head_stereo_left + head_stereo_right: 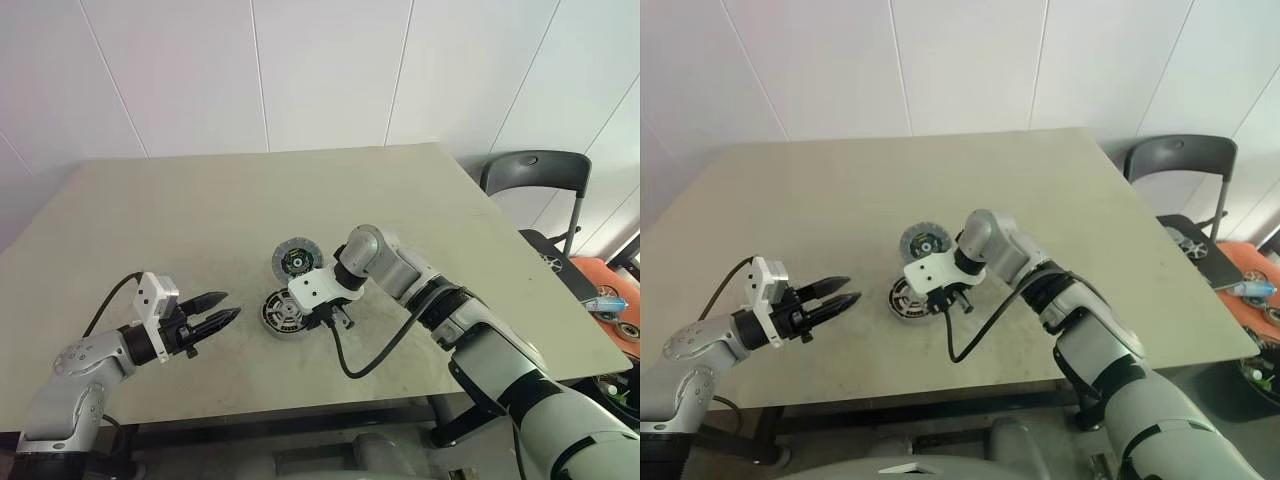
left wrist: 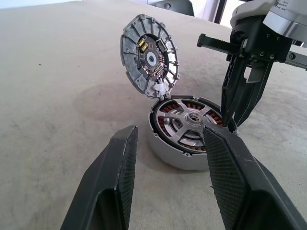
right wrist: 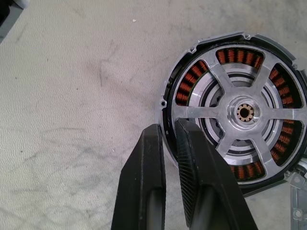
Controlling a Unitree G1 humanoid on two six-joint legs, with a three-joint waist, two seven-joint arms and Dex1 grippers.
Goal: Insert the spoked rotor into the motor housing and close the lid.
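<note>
right hand (image 3: 169,143) (fingers nearly closed) pinches motor housing (image 3: 237,112) rim.

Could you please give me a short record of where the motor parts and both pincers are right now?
motor housing: upright on the table, copper windings exposed
lid: tilted up against the housing's rim, not closed
right pincer: pointing down, apparently shut on the housing's rim
left pincer: open, empty, aimed at the housing, apart from it
</note>
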